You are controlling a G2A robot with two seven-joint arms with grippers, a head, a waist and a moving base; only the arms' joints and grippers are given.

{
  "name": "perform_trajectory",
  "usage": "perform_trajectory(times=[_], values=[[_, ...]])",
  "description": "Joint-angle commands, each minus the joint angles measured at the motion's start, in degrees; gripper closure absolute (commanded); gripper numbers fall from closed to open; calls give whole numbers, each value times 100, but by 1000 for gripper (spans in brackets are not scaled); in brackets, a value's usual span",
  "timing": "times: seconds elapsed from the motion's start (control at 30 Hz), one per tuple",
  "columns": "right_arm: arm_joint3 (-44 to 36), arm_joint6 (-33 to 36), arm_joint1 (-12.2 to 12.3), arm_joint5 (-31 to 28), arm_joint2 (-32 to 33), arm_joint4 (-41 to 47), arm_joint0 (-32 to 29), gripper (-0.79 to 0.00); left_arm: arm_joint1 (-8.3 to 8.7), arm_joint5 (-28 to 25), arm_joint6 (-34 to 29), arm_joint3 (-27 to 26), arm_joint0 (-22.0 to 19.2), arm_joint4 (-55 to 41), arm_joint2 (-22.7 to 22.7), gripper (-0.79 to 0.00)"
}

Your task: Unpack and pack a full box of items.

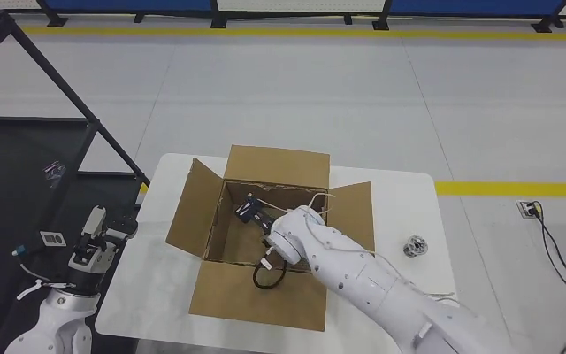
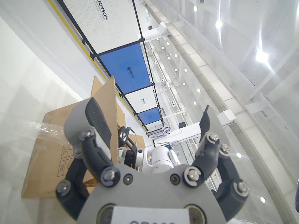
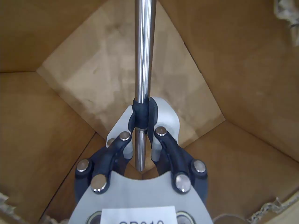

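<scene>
An open cardboard box (image 1: 256, 296) stands on the white table (image 1: 398, 195), all flaps spread out. My right arm goes down into it, with the right gripper (image 1: 250, 212) near the middle. In the right wrist view that gripper (image 3: 143, 113) is shut on a shiny metal rod (image 3: 144, 36), which points toward the bare box floor (image 3: 93, 71). My left gripper (image 2: 149, 108) stands open and holds nothing, pointing upward. It sits off the table's left edge (image 1: 93, 221), beside the box (image 2: 46, 155).
A small silvery object (image 1: 415, 246) lies on the table to the right of the box. A black frame (image 1: 53, 177) stands left of the table. Crumpled packing material (image 3: 286, 1) shows at the box's inner wall.
</scene>
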Motion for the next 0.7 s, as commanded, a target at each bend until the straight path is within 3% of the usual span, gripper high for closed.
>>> perform_trajectory(times=[0.0, 0.3, 0.33, 0.37, 0.5, 0.67], values=[[383, -32, -134, -46, -55, 48, 46, 0, 0, 0, 0, 0, 0, 0, 0, -785], [1700, -294, -697, -174, -155, 252, 170, 0, 0, 0, 0, 0, 0, 0, 0, -785], [1803, -327, -747, -180, -148, 276, 186, -108, 0, 0, 0, 0, 0, 0, 0, -785], [1894, -359, -793, -201, -146, 289, 201, -163, 0, 0, 0, 0, 0, 0, 0, -785], [2199, -449, -949, -272, -122, 327, 260, -277, 0, 0, 0, 0, 0, 0, 0, -785], [2410, -540, -1081, -360, -71, 344, 329, -286, 0, 0, 0, 0, 0, 0, 0, -785]])
